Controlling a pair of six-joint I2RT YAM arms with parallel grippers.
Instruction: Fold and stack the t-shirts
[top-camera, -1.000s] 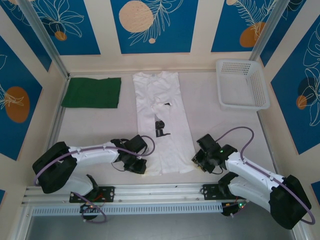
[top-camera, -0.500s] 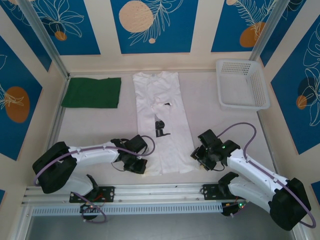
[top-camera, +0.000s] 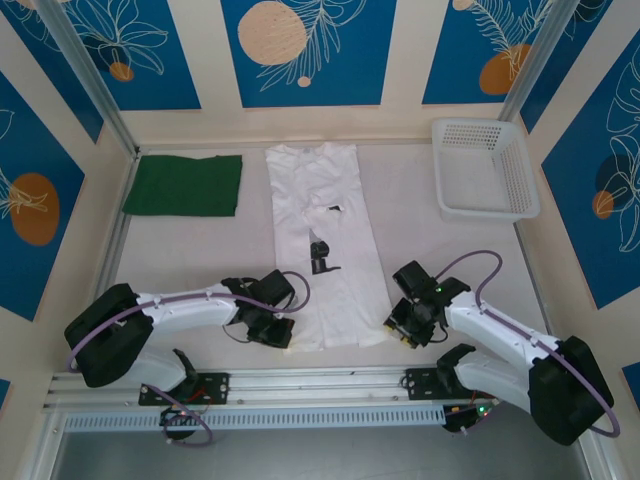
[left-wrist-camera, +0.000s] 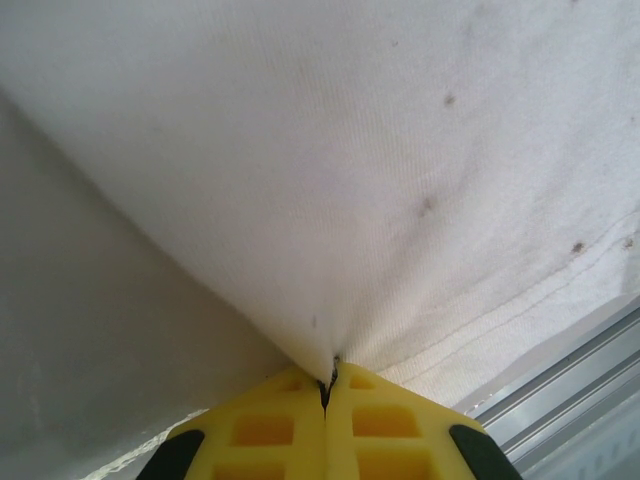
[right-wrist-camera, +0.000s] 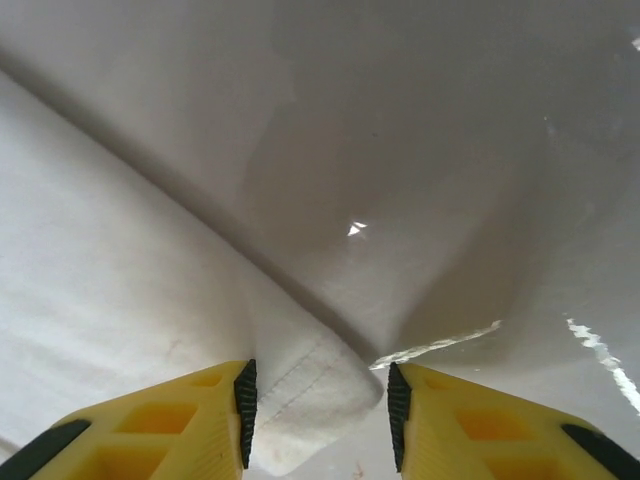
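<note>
A white t-shirt (top-camera: 325, 240) with small black marks lies folded into a long strip down the middle of the table. A dark green t-shirt (top-camera: 184, 185) lies folded at the back left. My left gripper (top-camera: 283, 333) is at the white shirt's near left corner, its yellow fingers (left-wrist-camera: 275, 430) shut on the white cloth (left-wrist-camera: 330, 200). My right gripper (top-camera: 398, 327) is at the shirt's near right corner. Its jaws stand open around the hemmed corner (right-wrist-camera: 315, 405), with the cloth between the black pads (right-wrist-camera: 245, 410) and not pinched.
A white mesh basket (top-camera: 485, 168) stands at the back right. An aluminium rail (top-camera: 300, 385) runs along the table's near edge, just in front of both grippers. Patterned blue walls close in the table on three sides.
The right gripper has shifted slightly toward the near edge onto the shirt's near right corner, and its jaws have changed width. The left arm has stayed still, holding its corner.
</note>
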